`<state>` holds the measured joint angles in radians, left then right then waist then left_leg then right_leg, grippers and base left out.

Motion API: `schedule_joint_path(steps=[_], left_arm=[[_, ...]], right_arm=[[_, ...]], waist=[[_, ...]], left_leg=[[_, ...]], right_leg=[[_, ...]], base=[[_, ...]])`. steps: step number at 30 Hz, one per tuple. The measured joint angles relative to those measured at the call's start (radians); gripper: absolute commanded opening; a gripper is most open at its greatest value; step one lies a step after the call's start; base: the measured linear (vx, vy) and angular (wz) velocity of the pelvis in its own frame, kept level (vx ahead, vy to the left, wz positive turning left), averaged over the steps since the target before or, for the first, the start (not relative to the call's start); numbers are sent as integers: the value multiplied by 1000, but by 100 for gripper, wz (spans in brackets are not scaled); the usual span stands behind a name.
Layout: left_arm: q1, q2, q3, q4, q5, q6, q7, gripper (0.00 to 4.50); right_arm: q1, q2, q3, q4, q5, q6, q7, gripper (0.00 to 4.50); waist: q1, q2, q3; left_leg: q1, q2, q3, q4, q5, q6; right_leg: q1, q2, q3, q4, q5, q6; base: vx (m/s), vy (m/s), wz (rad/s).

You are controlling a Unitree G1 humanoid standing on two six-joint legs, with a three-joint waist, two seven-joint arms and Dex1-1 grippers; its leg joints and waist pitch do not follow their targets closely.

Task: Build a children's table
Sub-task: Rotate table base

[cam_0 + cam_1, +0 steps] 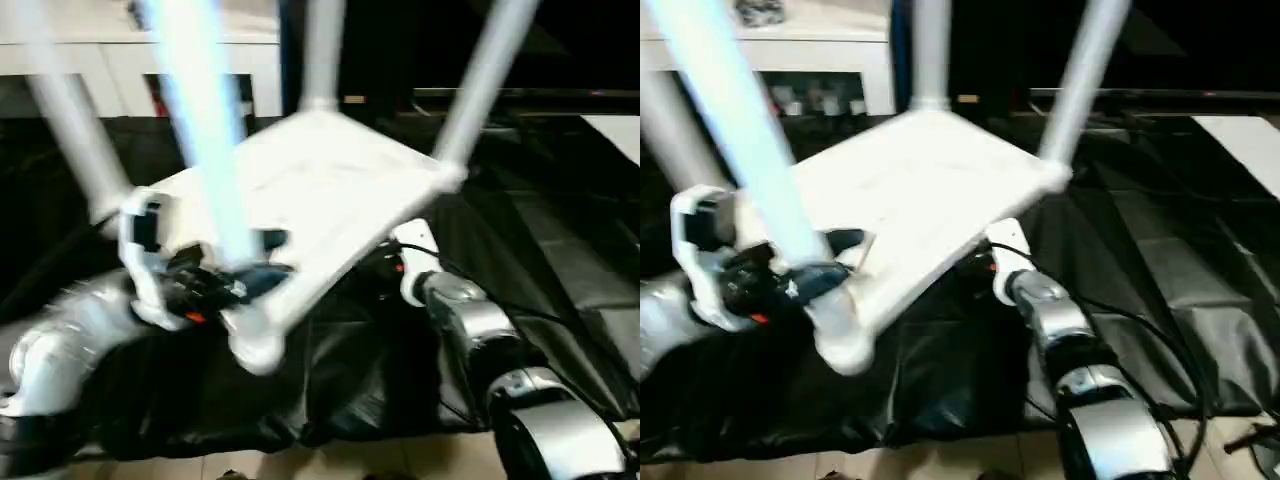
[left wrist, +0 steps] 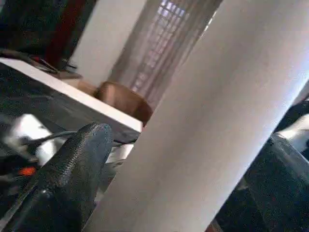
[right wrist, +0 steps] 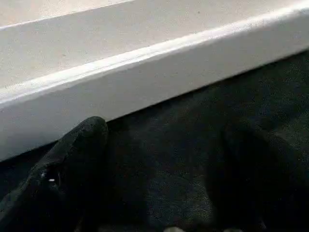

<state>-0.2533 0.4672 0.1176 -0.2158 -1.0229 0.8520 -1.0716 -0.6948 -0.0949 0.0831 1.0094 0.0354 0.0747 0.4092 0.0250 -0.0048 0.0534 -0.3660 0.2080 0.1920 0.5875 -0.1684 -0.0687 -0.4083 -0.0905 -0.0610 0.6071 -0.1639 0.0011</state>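
Note:
The children's table is upside down and level, its white tabletop (image 1: 320, 190) flat on the black cloth, and its legs rise out of the picture. My left gripper (image 1: 238, 264) is partway up the near leg (image 1: 200, 130). In the left wrist view that leg (image 2: 203, 125) is between my left gripper's (image 2: 183, 159) open black fingers (image 2: 72, 169). My right gripper (image 3: 164, 159) is open beside and below the tabletop's right edge (image 3: 145, 72), with black cloth between its fingers. Its wrist (image 1: 415, 275) is in plain view.
Black cloth (image 1: 560, 250) covers the work surface under the table. A white cabinet (image 1: 130, 70) stands at the back left and a flat white board (image 1: 615, 130) lies at the far right. Cables run along my right forearm (image 1: 1090, 380). Tiled floor (image 1: 330, 465) shows at the near edge.

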Motion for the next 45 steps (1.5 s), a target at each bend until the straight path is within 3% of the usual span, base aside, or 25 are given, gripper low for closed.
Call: schedule_joint_path(steps=[14,20,28,35,40,45], left_arm=[[-84,-63,-79,69,9,27,12,449],[-183,-67,-86,253,37,1,-59,449],[-262,-100,-251,358,295,-184,-85,449],[-337,-220,-324,467,418,-328,-66,449],[-421,-356,-353,636,549,-514,24,449],[-468,-392,-372,740,649,-685,116,449]], right_arm=[[-10,32,5,33,-7,-45,147,450],[-9,33,-1,43,-6,-68,165,450],[-10,22,-18,55,-7,-73,186,450],[-18,11,-45,74,-10,-88,121,450],[-18,-9,-76,75,-9,-94,79,450],[-6,-35,-86,59,-5,-114,71,450]], waist=[[2,-1,0],[4,1,1],[10,0,1],[2,0,1],[3,3,2],[4,5,1]], left_leg=[[0,0,-1,1,0,-1],[0,0,-1,1,0,-1],[0,-1,-2,3,0,-1],[0,-1,-2,4,0,-1],[-1,-1,-1,4,0,0],[-2,0,-2,2,0,0]], right_leg=[[-1,0,1,3,-2,3],[-1,0,0,4,-1,2],[0,-1,0,3,-1,2],[-1,-1,0,2,-1,2],[-1,-1,0,1,2,-4],[-3,-1,-2,1,1,-3]], base=[[0,0,0],[0,0,0],[0,0,0],[0,0,0],[0,0,0],[0,0,0]])
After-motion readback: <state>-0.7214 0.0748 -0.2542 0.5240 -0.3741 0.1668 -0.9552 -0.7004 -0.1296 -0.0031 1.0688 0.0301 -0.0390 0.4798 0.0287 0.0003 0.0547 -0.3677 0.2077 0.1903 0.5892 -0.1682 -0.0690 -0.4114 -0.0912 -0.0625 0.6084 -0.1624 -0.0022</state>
